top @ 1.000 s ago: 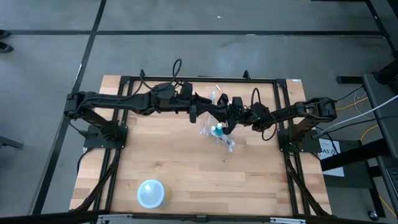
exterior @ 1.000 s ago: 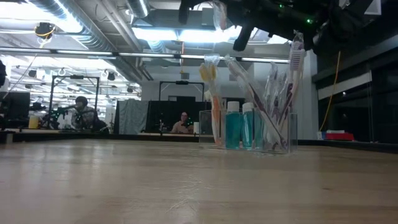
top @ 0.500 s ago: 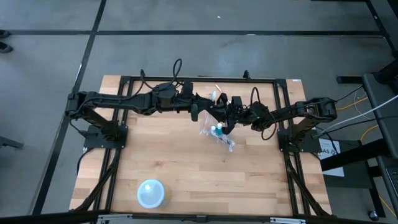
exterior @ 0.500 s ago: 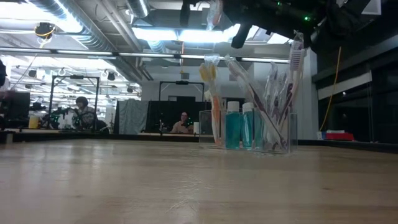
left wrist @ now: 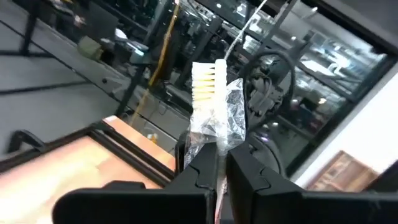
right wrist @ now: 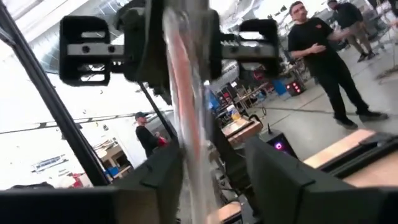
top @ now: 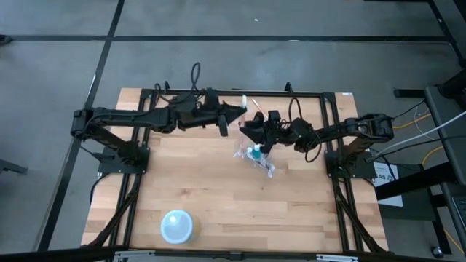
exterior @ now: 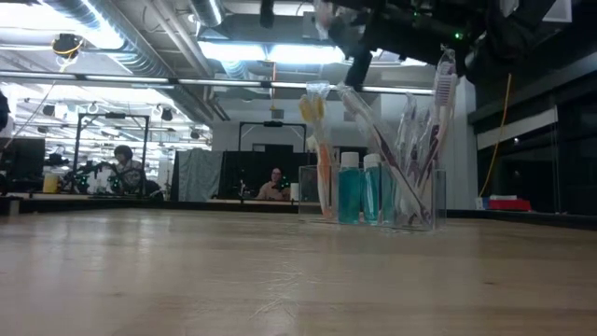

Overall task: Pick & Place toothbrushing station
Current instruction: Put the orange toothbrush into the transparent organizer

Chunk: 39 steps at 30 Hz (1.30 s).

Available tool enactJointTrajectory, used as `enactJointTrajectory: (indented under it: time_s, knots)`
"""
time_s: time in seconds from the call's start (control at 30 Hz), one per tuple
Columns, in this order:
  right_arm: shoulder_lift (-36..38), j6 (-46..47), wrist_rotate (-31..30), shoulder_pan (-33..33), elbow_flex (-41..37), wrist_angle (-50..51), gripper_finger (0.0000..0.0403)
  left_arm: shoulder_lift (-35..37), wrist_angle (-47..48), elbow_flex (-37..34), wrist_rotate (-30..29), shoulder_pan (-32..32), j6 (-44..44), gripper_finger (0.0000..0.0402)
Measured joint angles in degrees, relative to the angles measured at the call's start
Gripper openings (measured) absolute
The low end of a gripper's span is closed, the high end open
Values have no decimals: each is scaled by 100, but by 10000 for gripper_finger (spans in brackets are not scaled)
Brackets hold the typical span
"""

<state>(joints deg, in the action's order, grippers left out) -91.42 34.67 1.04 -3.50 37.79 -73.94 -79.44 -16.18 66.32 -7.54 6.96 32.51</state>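
Left gripper [left wrist: 217, 163] upper centre of high view, clamped shut on thin white toothbrush in clear wrapper [left wrist: 210, 99]. Right gripper [top: 247, 128] beside it, fingers spread, a wrapped toothbrush still between them. Clear plastic cup [exterior: 410, 196] with teal tube [exterior: 350, 189] below, mid-frame. Advice: keep brush upright, lower slowly into cup, avoid knocking the other brushes.

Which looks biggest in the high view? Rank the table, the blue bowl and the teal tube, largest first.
1. Table, by far the largest.
2. Bowl, near the front edge.
3. Tube, only a small teal spot among the wrapped toothbrushes.
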Motion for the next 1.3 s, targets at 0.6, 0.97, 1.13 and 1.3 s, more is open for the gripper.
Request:
enactJointTrajectory:
  time_s: [0.6, 0.97, 1.13, 1.3]
  knots:
    - [1365, 684, 392, -1058, -1425, -1594, 207, 615, -771, -1055, -1230, -436, -1879, 8]
    - [2827, 1566, 459, -1183, -1960, -1421, 190, -799, -5495, -3261, -1692, -130, -1506, 8]
    - [3100, 1714, 449, -1183, -1961, -1332, 183, -2166, -6824, -3106, -1483, 2, -1482, 8]
    - [3321, 1769, 408, -1183, -1961, -1338, 178, -2941, -7099, -2852, -1348, -10, -1395, 8]
